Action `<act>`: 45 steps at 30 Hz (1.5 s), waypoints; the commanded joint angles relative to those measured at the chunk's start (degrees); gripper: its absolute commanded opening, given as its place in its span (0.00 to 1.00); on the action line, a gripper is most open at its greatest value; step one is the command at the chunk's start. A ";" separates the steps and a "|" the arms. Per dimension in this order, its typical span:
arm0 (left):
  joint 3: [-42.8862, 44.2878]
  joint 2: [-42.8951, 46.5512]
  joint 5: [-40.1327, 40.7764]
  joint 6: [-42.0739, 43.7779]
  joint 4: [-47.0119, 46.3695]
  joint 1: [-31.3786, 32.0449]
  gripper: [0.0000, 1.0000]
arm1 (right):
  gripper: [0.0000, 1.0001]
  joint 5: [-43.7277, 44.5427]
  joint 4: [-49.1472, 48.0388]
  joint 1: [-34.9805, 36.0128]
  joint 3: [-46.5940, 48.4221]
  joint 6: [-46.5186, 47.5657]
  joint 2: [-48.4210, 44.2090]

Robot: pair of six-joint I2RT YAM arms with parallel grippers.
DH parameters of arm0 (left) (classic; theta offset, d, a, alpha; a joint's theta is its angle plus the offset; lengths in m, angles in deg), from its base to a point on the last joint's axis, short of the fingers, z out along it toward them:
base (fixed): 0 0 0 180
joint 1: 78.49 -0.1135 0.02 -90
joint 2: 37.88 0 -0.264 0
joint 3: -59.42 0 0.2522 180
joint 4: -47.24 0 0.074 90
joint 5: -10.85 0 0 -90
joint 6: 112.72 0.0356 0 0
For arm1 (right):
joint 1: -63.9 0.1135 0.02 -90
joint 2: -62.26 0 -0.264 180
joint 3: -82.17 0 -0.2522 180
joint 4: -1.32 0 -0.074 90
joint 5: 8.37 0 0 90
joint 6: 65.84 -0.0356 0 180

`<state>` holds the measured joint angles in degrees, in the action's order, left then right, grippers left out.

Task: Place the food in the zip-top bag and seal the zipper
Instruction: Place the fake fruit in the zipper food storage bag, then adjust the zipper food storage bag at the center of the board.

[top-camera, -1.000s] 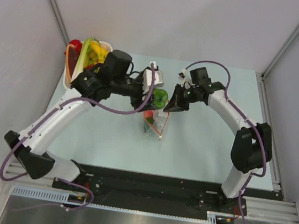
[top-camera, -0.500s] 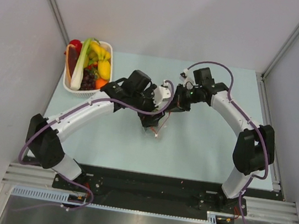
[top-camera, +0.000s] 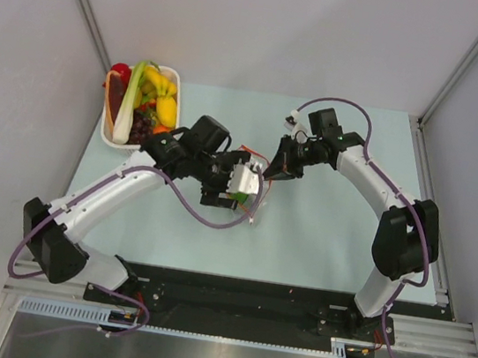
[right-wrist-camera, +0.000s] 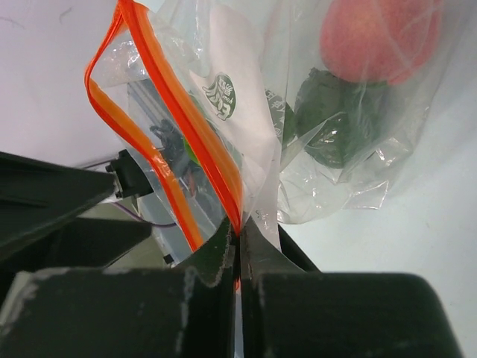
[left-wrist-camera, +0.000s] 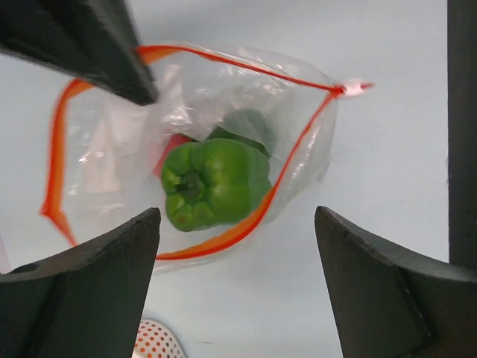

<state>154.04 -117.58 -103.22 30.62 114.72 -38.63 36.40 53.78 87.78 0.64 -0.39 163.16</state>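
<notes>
Bag (left-wrist-camera: 104, 160) below left gripper (left-wrist-camera: 237, 222) (pepper (left-wrist-camera: 216, 183) inside)

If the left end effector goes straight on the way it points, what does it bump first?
Most likely the green pepper inside the open zip-top bag; depth is unclear, so maybe the bag's rim first.

The zip-top bag (left-wrist-camera: 112, 149) lies near the middle of the worktop (top-camera: 329, 236), directly under the left hand (left-wrist-camera: 237, 253). The right hand (right-wrist-camera: 238, 239) pinches its zipper (left-wrist-camera: 56, 149) at the far right edge, and the slider tab (left-wrist-camera: 352, 88) sits at the zipper's near end. Inside the bag a toy bell pepper (left-wrist-camera: 216, 183) rests on other pieces, while the basket (top-camera: 111, 141), holding more food (top-camera: 148, 99), stands at the worktop's far left corner, well apart.
</notes>
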 commanded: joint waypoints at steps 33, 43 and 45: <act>2.99 4.47 -8.36 -29.59 -11.67 -13.64 1.00 | 0.00 13.24 7.53 3.19 2.83 16.12 -3.87; 9.75 -10.11 12.03 -52.96 -21.98 -35.45 0.96 | 0.00 11.83 6.57 3.28 2.75 14.10 -3.70; 10.72 -13.09 13.52 -56.67 -25.31 -38.53 0.90 | 0.00 11.92 6.48 3.37 2.66 14.01 -3.61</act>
<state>161.74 -125.38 -95.88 -14.03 94.91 -72.55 48.79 61.21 90.82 1.93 14.38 159.27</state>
